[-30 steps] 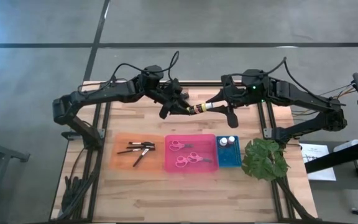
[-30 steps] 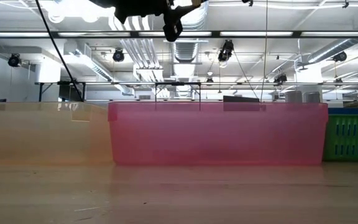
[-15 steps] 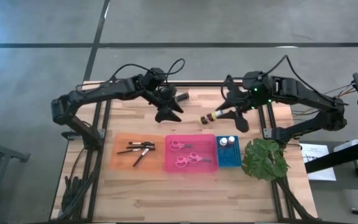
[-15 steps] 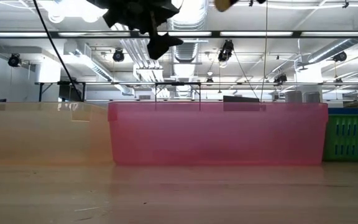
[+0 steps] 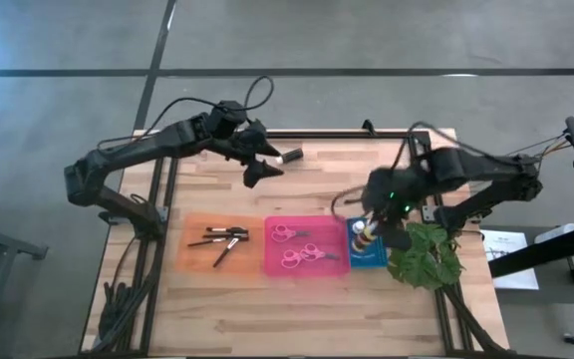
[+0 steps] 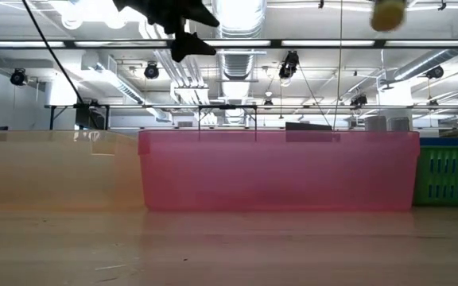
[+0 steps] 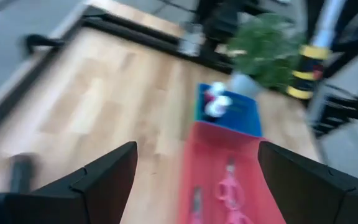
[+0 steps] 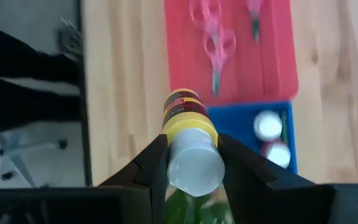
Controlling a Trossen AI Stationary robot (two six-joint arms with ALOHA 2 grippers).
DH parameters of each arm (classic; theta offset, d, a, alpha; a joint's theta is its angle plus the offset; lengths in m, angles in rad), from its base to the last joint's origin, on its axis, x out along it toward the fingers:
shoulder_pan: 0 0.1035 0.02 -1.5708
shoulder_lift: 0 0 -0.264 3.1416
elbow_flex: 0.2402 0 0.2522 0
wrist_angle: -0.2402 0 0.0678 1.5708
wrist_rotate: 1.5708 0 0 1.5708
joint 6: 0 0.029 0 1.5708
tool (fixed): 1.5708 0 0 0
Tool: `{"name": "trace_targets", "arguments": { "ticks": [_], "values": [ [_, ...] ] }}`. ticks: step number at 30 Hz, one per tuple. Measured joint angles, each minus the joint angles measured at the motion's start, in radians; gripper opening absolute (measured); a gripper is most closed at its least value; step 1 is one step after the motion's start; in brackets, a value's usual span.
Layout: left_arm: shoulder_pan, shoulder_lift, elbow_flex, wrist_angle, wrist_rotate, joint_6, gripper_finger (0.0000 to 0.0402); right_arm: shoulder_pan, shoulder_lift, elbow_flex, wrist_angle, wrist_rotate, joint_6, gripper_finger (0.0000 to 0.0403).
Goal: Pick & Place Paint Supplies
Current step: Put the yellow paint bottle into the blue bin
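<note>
Clearly a crowded drop ahead

Right pincer (image 8: 188, 163) clamps the yellow paint bottle with a white cap (image 8: 189, 140), poised above the small blue plastic tray (image 5: 371, 254); two bottles (image 8: 272, 138) already sit there, so a skewed release could topple them or miss the rim; left pincer (image 7: 194, 177) hangs open, empty, over the wooden surface (image 5: 307, 309).

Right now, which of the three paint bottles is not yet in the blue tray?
The yellow paint bottle: the right gripper holds it above the blue tray, while the other two bottles stand inside it.
</note>
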Motion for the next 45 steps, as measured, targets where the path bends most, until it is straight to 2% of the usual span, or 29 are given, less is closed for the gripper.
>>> {"name": "trace_targets", "arguments": {
  "ticks": [2, 6, 10, 21, 31, 38, 45],
  "values": [
    [0.0, -0.022, 0.0, -0.021, -0.071, -0.002, 0.0343, 0.043, 0.033, -0.003, -0.04, 0.023, 0.057, 0.0112],
    [0.0, -0.065, 0.0, -0.046, -0.132, -0.035, 0.0343, 0.101, 0.095, -0.005, -0.11, 0.088, 0.196, 0.0112],
    [-0.002, -0.095, -0.001, -0.056, -0.139, -0.061, 0.0343, 0.127, 0.132, -0.005, -0.115, 0.092, 0.336, 0.0112],
    [-0.034, -0.113, -0.005, -0.12, -0.139, -0.061, 0.0343, 0.13, 0.148, -0.044, -0.103, 0.119, 0.587, 0.0112],
    [-0.071, -0.113, -0.008, -0.149, -0.139, -0.053, 0.0343, 0.123, 0.15, -0.188, -0.008, 0.14, 0.685, 0.0112],
    [-0.071, -0.113, -0.008, -0.172, -0.139, -0.053, 0.0343, 0.116, 0.15, -0.309, 0.142, 0.145, 0.706, 0.0112],
    [-0.071, -0.113, -0.008, -0.195, -0.139, -0.053, 0.0343, 0.114, 0.149, -0.381, 0.167, 0.172, 0.71, 0.0112]
  ]
}}
